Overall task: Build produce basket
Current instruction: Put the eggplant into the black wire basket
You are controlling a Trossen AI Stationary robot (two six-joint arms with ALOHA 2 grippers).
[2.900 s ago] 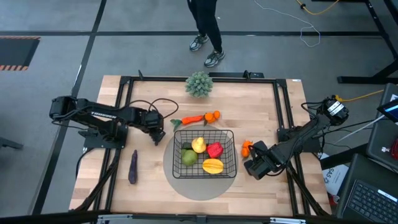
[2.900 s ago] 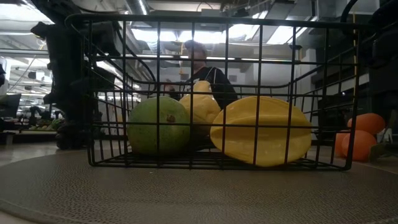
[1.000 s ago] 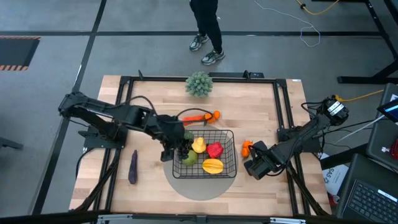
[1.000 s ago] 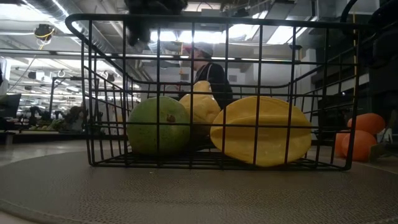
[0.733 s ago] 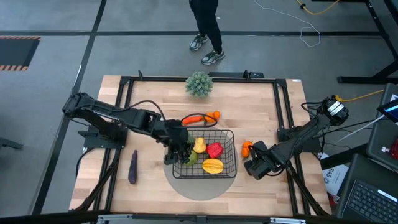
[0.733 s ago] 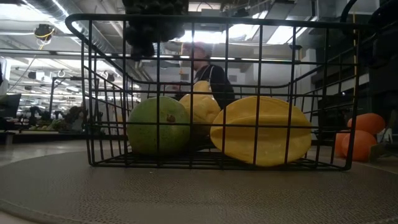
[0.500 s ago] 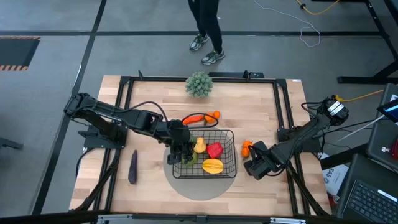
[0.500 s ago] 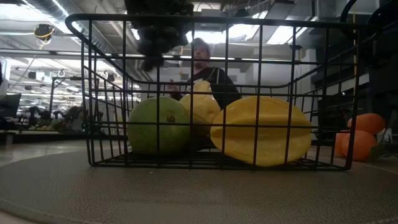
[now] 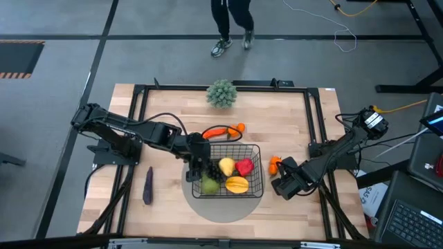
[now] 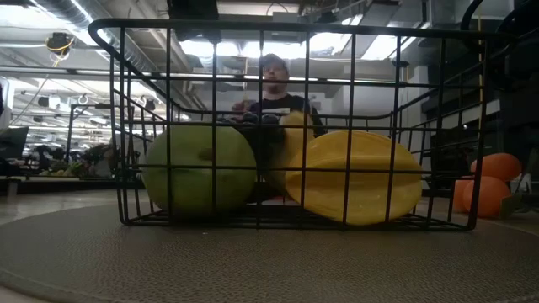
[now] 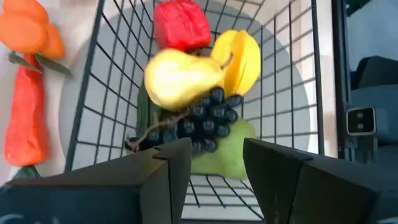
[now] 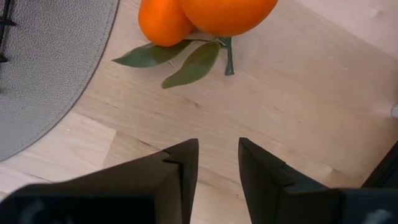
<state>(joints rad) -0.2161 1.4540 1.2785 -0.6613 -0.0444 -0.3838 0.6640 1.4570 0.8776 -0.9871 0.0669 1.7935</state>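
Black wire-mesh basket [image 9: 257,153] sits at table centre on a grey round mat [image 9: 223,208]. Contents: dark grapes [image 11: 208,119] lying on a green pear [image 11: 231,157] at the basket's 9 o'clock side, a yellow pear-shaped fruit [image 11: 180,78], a red pepper [image 11: 181,25] and a yellow ribbed fruit [image 9: 237,184] at 5 o'clock. Left gripper [image 9: 196,166] hangs over the basket's 9 o'clock edge, fingers [image 11: 283,171] spread apart with nothing between them, directly above the grapes. Outside the basket: carrot [image 9: 217,131] at 12 o'clock, purple eggplant [image 9: 148,186] well apart at 9 o'clock, oranges [image 12: 205,15] at 3 o'clock. Right gripper [image 9: 282,185] waits just beside the oranges, fingers parted, holding nothing. Spiky green ball plant [image 9: 221,93] stands at the table's 12 o'clock edge.
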